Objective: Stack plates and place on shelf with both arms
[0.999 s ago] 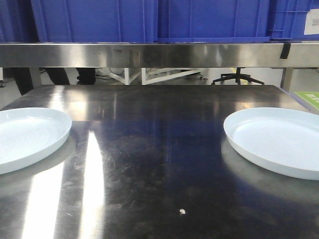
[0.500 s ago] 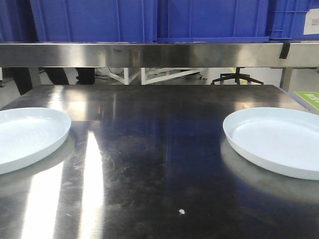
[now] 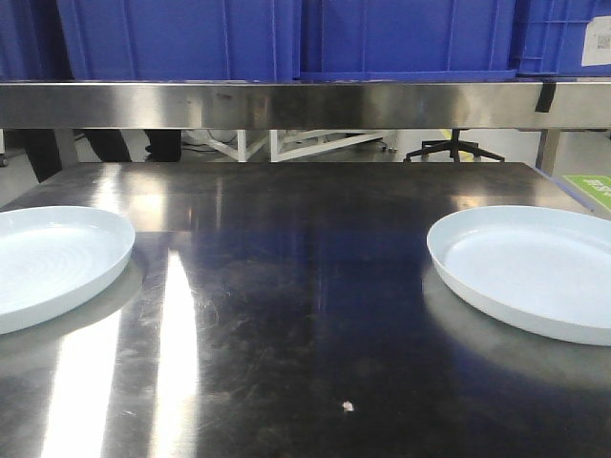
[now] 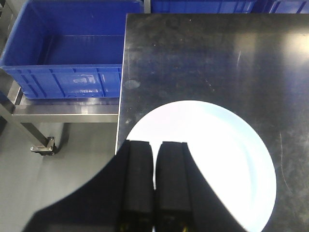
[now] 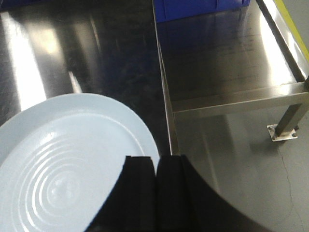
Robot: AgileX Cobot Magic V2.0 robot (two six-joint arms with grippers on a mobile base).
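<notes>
**Two plates apart, both hands poised, nothing gripped yet**

The left hand (image 4: pixel 155 143) hangs over the near rim of a pale plate (image 4: pixel 217 159). Its two black fingers (image 4: pixel 140 159) are pressed together with only a sliver of light between them, and nothing is in them. The plate spreads out beneath and beyond the fingertips, mostly toward the middle of the surface (image 3: pixel 305 286). On the hand's outer side the surface ends, and past that edge an open blue crate (image 4: pixel 67 53) sits on a lower tier.

The right hand (image 5: pixel 155 158) is set the same way, fingers together and empty. It is above the rim of a ridged plate (image 5: pixel 63 169) (concentric rings show in its centre). That plate lies below and inward of the fingertips, and a lower steel ledge (image 5: pixel 227 53) lies outward of them.

In the front view both plates rest flat and well apart. Neither hand shows there. The shelf (image 3: pixel 286 103) runs across behind them, carrying blue crates (image 3: pixel 181 38).

This looks like the very start, with stacking not yet begun. Next, I judge, one hand must part its fingers, come down to the rim beneath it and pinch that low upturned edge. It would then carry the plate across to set it on the other. The glaze looks slick and the rim shallow (little to bite on), so a tilted lift could let the plate slide out. Placing the stack on the shelf with both hands comes after that.
</notes>
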